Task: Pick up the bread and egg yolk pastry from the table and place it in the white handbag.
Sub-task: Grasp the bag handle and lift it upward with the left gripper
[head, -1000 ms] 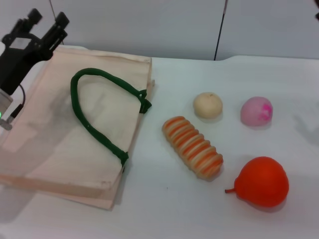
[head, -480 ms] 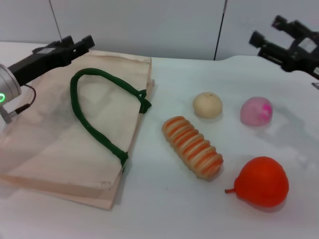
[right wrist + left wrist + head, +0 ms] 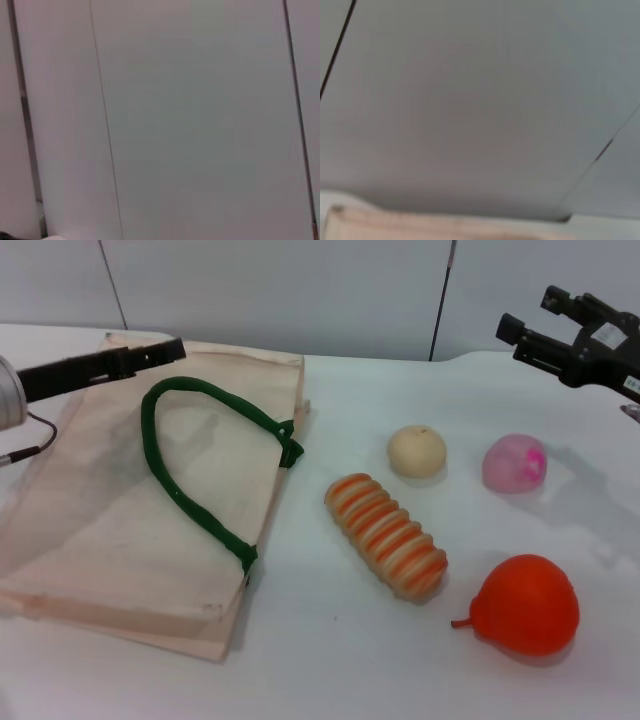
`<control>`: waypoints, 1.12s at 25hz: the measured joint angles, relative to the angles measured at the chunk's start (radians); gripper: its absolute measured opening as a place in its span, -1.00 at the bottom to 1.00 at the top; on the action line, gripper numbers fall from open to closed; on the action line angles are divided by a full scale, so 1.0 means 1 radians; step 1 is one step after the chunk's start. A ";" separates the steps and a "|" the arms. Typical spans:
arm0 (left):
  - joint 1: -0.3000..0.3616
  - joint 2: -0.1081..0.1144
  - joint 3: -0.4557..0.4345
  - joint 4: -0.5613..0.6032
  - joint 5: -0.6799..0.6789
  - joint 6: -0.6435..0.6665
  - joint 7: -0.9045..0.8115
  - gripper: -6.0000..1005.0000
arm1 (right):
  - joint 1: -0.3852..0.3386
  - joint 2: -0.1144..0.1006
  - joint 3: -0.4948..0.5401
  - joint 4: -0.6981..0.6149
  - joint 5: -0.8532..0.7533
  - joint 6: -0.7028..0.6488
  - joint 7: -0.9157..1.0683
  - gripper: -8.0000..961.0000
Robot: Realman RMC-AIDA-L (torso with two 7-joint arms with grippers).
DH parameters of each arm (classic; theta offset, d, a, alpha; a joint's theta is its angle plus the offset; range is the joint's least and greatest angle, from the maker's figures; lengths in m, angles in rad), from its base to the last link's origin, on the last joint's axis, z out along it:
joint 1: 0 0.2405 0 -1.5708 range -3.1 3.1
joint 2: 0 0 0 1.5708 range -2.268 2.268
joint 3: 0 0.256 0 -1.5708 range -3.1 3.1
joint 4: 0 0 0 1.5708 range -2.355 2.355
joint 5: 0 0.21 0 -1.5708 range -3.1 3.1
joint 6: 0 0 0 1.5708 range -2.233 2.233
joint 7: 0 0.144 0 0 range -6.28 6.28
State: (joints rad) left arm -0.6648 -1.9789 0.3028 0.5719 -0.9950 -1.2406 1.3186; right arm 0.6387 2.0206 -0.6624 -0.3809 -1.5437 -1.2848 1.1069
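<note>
Bag [image 3: 120, 510] flat on table [image 3: 330, 660], left side, green handles [image 3: 190, 480] on top. Bread [image 3: 386, 535] on table right of bag, apart from it. Pastry [image 3: 417, 451] just beyond bread, pink ball [image 3: 514, 463] near its right, red fruit [image 3: 525, 604] nearer front. Left tool [image 3: 150, 352] above bag's far edge, seen side-on, cannot tell if wide or narrow. Right tool [image 3: 545, 322] in air beyond ball, fingers spread apart, holding nothing. Wrist views show mostly wall, the left one also the bag's edge

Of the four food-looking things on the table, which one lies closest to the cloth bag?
The bread, the long loaf striped orange and cream. The three round items all sit farther from the white handbag.
</note>
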 joint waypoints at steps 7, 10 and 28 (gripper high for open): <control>-0.047 0.008 0.084 0.035 0.194 -0.001 -0.227 0.59 | 0.003 0.000 0.001 -0.001 0.002 0.014 0.000 0.83; -0.064 0.011 0.101 0.036 0.242 0.007 -0.289 0.59 | 0.006 0.000 0.001 0.002 0.002 0.019 -0.002 0.83; -0.103 0.026 0.105 0.006 0.388 0.058 -0.415 0.59 | 0.012 0.000 0.001 0.007 0.001 0.041 -0.006 0.83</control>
State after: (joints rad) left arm -0.7683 -1.9534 0.4080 0.5782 -0.6071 -1.1828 0.9033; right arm 0.6507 2.0202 -0.6612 -0.3743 -1.5429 -1.2439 1.1012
